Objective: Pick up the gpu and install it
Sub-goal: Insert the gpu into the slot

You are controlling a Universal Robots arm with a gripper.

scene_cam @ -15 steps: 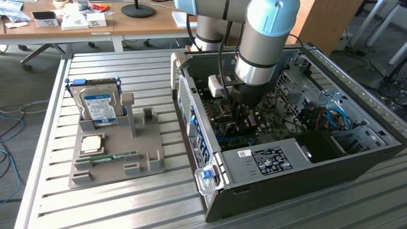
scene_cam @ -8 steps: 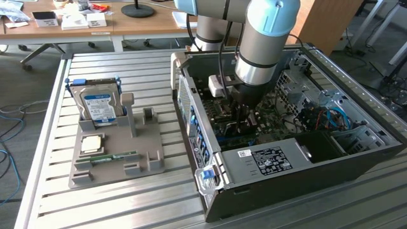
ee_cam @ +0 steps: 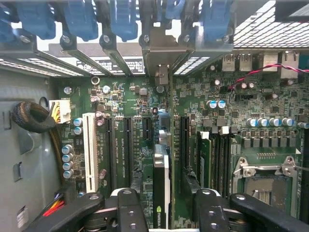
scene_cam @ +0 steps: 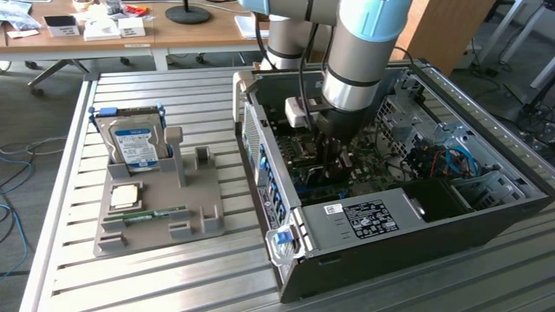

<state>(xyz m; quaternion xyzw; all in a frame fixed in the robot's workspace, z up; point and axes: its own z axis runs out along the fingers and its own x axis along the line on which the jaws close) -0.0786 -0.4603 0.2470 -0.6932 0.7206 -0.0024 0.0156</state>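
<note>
Gpu [ee_cam: 161,183] edge-on in mobo [ee_cam: 130,104] slot, open gripper [ee_cam: 165,205] fingers clear either side.

My arm [scene_cam: 364,58] reaches down into the open computer case [scene_cam: 485,214], right over the green board [scene_cam: 368,159] inside. On the worktop [scene_cam: 173,273], toward the exterior view's left, sits a gray tray [scene_cam: 204,195]. A hard drive [scene_cam: 137,144] with a blue label stands up in it. A small green stick [scene_cam: 147,215] lies flat there too.
</note>
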